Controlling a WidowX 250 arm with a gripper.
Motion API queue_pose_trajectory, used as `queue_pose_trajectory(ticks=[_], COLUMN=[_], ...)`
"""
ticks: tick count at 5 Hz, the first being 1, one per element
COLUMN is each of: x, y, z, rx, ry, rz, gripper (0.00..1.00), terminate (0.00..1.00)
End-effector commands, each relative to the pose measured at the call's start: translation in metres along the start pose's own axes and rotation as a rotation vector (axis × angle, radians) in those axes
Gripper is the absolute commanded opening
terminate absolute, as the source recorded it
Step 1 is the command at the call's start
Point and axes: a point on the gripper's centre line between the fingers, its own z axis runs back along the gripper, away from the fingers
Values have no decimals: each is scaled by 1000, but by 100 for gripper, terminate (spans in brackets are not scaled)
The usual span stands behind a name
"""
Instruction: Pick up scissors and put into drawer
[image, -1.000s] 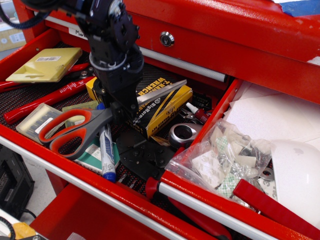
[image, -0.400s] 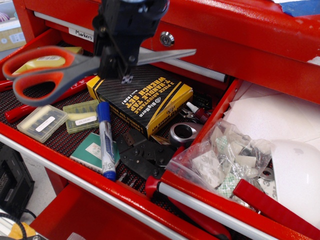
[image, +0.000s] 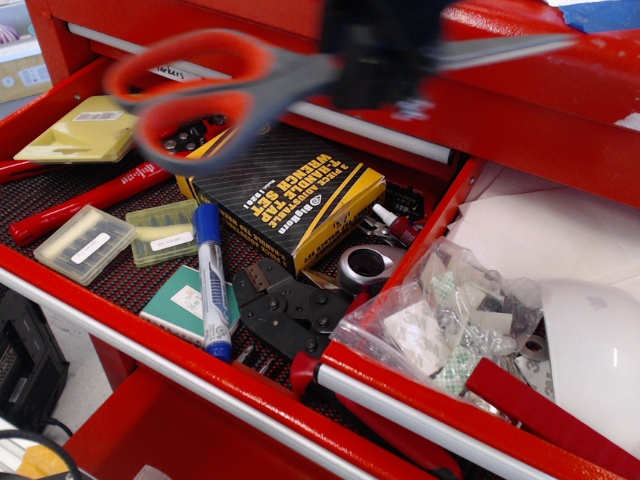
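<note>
My gripper is blurred at the top middle and shut on the scissors. The scissors hang level in the air above the mesh-lined drawer. Their orange-red and grey loop handles point left and the silver blades point right. The paper-lined drawer stands open at the right, below and to the right of the gripper. It holds a plastic bag of small parts and a white dome-shaped object.
The wider mesh-lined drawer at the left holds a black and yellow wrench-set box, a blue marker, small clear cases, a yellow pad and a red tool. The chest's red front with a lock stands behind.
The gripper lifted the scissors out of the mesh-lined drawer and carried them up and to the right. They now hang near the top middle of the view.
</note>
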Motion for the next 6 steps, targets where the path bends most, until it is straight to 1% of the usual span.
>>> queue_pose_trajectory(ticks=[1, 2, 3, 4, 5, 6], x=[66, 80, 76, 63, 60, 60], y=[-34, -55, -69, -65, -73, -73], z=[28, 18, 4, -12, -22, -22], rx=[-67, -117, -97, -74, -93, -93], ry=[-77, -100, -97, -34, -97, -97], rz=[122, 177, 161, 91, 103, 103], gripper=[0, 0, 0, 0, 100, 100], terminate=[0, 0, 0, 0, 0, 0])
